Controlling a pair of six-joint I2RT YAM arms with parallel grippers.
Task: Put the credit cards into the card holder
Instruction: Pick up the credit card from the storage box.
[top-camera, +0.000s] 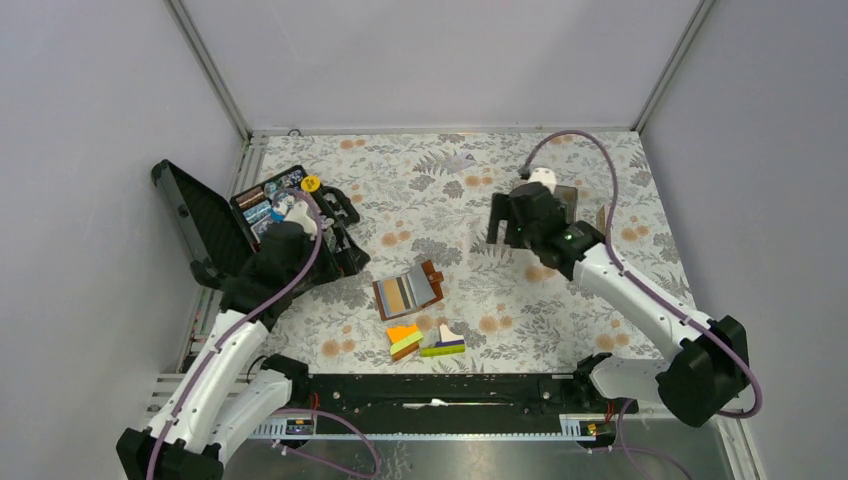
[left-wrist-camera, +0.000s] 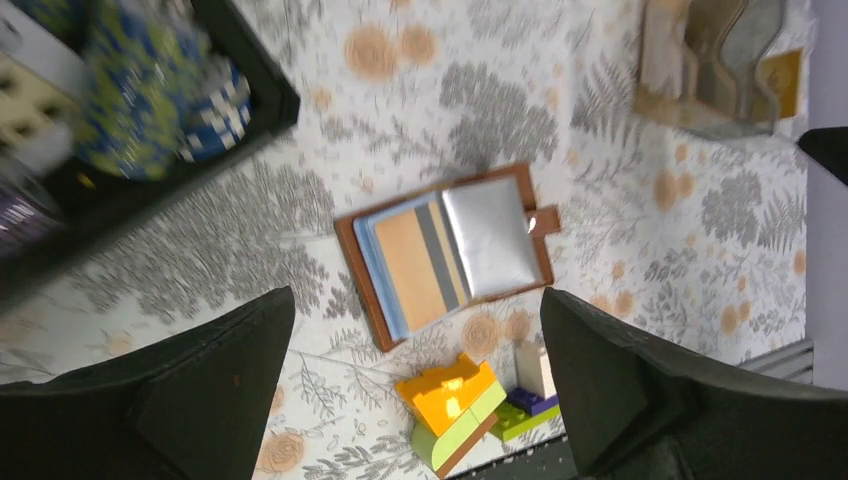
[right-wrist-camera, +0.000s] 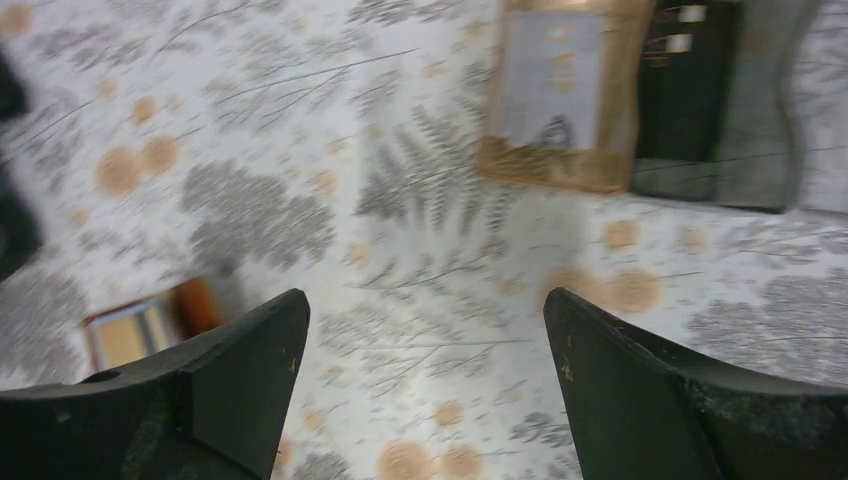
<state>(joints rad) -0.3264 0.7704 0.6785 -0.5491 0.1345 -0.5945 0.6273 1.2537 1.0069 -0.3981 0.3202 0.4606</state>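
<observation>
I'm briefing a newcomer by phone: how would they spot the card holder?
On the floral table, look near the middle, beyond the coloured blocks. The card holder lies open: flat brown with a snap tab and striped cards inside, unlike the chunky bright blocks.

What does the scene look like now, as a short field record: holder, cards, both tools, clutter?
card holder: open flat on the table, snap tab undone
credit cards: tan, dark and silver-grey faces showing inside the holder
left tool: open, empty, facing the holder, not touching it
right tool: open, empty, over the table, clear of the holder
blocks: orange, green and purple, beside the holder, apart from it
</observation>
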